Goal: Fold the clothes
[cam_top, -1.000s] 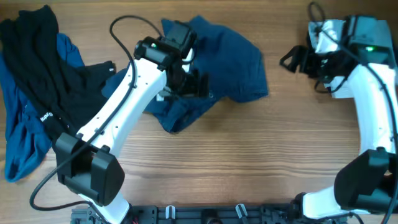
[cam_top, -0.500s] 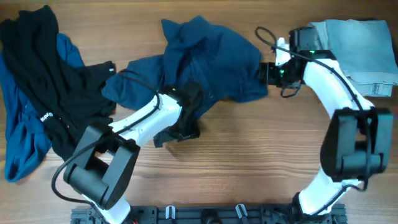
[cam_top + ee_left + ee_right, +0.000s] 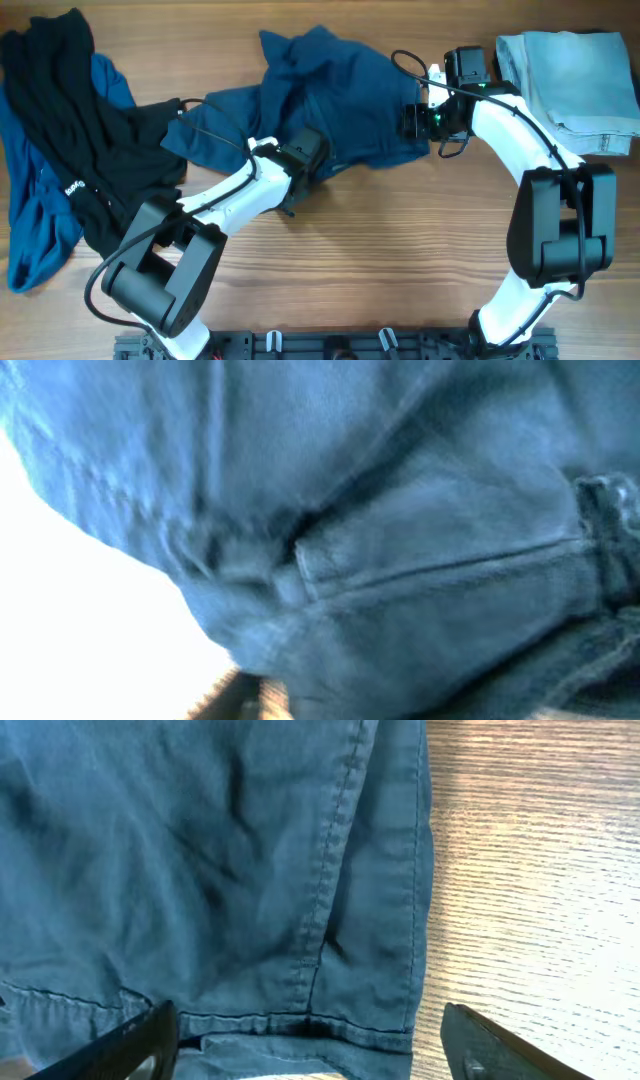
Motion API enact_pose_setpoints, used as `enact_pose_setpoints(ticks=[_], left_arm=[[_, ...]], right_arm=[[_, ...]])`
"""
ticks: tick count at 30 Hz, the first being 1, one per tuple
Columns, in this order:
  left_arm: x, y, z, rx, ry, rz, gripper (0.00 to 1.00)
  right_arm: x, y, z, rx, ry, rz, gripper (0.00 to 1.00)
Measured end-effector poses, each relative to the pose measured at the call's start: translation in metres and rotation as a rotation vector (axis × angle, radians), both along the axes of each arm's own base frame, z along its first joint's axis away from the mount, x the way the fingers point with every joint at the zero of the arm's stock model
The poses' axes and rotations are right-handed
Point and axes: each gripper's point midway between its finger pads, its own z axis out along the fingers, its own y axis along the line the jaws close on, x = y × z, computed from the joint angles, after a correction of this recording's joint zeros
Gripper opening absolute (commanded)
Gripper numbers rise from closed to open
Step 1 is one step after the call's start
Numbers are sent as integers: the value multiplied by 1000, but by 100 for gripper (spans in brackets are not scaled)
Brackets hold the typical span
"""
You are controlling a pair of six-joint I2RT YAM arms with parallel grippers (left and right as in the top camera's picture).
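Note:
The clothes in play are dark navy shorts (image 3: 340, 100), lying crumpled at the table's upper middle. My left gripper (image 3: 300, 165) is pushed against their lower edge. The left wrist view is filled with the blue cloth (image 3: 400, 510) pressed close, and it hides the jaws. My right gripper (image 3: 413, 122) is at the shorts' right edge and stands open. Its dark fingers (image 3: 120, 1045) straddle the hemmed corner of the shorts (image 3: 320, 1020) without touching it. More clothes, black (image 3: 70, 110) and mid-blue (image 3: 40, 230), are heaped at the far left.
A folded pale denim piece (image 3: 570, 85) lies at the back right corner, just behind the right arm. Bare wooden table (image 3: 400, 260) runs along the front. The black and blue heap reaches the left edge.
My left gripper has moved down onto the shorts' lower edge, and its jaws have narrowed. The right gripper has slid a little left along the shorts' right edge.

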Motion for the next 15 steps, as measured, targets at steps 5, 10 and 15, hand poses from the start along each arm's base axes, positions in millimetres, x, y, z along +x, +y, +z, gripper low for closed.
enact_pose_setpoints(ticks=[5,10,15], left_arm=[[7,7,10,35,-50,7,4],[19,8,68,-19,-220,21,4],[21,8,69,-17,-230,23,4]], right_arm=[[-3,-1,-11,0,35,-23,73],[-11,3,-32,18,103,-30,53],[-20,9,-39,18,148,-35,4]])
